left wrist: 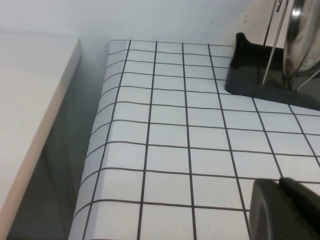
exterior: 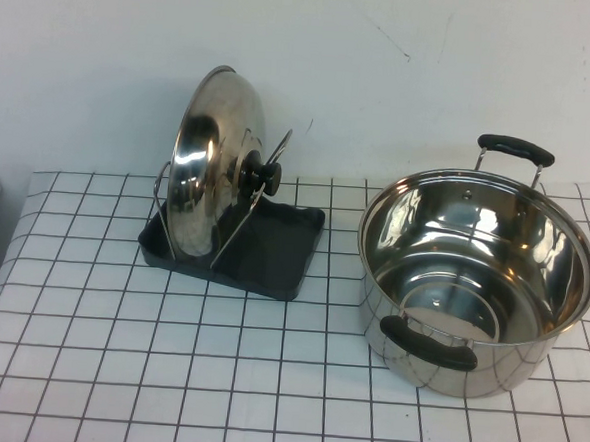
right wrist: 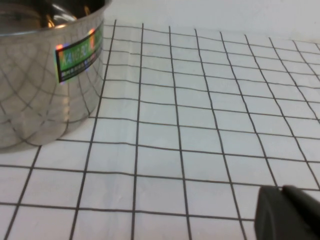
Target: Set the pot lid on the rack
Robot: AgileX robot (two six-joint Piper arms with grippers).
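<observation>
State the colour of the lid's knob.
Black knob on the lid; high view shows it best.

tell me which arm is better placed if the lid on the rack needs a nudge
Left, probably. The round polished steel pot lid already stands upright in the dark grey plastic rack on the robot's left; the left gripper views that rack, while the right gripper sits beside the steel pot.

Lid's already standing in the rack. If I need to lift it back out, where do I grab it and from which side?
Probably the black knob: the pot lid stands on edge between the rack wires, knob facing the pot. Come from that side, level. The left gripper hovers off the rack's left, the right gripper right of the pot.
</observation>
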